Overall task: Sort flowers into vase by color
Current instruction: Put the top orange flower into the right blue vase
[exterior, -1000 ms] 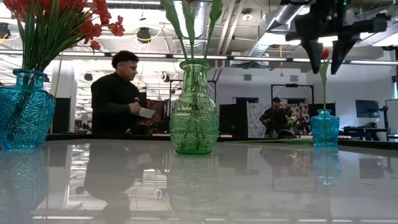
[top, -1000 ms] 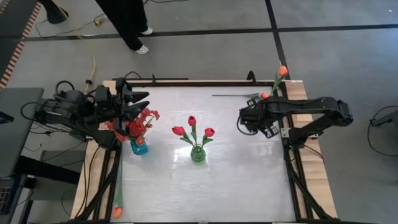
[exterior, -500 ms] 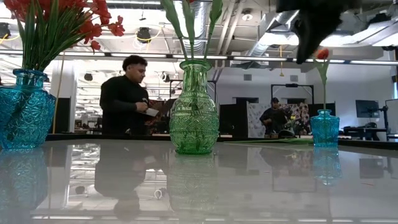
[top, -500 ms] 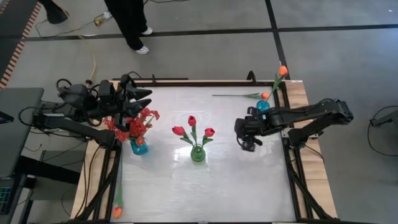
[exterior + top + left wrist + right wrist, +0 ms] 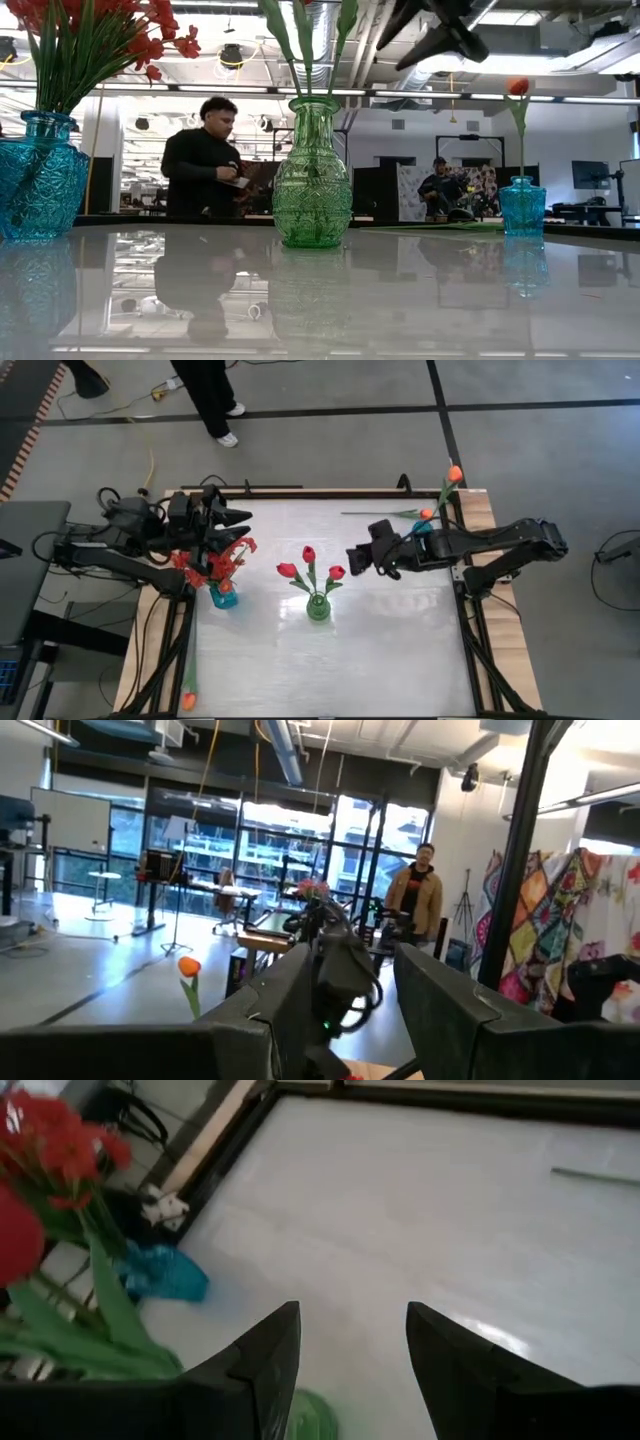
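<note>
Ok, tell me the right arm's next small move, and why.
Probably swing the right gripper, jaws open and empty beside the red tulips in the green vase, over to the loose stem lying by the table's far edge; it looks like the nearest unsorted flower. The left gripper hovers open over the red spray.

White table point(image 5: 380, 640), person in black point(image 5: 200, 160), distant seated person point(image 5: 437, 187)
</note>
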`<act>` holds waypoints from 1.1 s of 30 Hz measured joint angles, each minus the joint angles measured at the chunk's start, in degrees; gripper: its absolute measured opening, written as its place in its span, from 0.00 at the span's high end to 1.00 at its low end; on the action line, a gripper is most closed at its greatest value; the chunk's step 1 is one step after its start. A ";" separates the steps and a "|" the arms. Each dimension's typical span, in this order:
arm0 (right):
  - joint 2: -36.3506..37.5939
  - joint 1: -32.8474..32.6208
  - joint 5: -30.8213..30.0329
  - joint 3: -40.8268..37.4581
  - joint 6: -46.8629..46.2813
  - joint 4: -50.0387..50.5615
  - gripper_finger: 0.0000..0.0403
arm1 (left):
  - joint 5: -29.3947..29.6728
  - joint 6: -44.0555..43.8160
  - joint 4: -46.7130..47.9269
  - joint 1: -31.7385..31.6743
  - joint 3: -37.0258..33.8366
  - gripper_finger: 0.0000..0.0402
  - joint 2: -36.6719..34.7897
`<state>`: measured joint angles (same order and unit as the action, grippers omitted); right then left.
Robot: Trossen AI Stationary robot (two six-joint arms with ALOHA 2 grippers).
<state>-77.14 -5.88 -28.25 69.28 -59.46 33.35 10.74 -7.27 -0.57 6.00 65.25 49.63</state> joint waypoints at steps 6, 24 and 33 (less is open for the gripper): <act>0.00 2.67 -0.15 -0.02 1.22 -2.89 0.48 | -0.48 -1.54 0.00 0.00 0.00 0.67 0.26; 0.00 2.92 0.05 -0.02 4.63 -3.39 0.48 | -1.13 -2.42 0.01 0.02 0.00 0.67 0.21; 0.00 2.92 0.09 -0.04 7.10 -3.41 0.48 | 1.11 -0.53 -0.06 0.01 0.00 0.67 0.21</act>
<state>-77.14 -2.96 -28.16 69.23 -52.36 29.93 11.86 -7.80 -0.63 6.01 65.25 49.84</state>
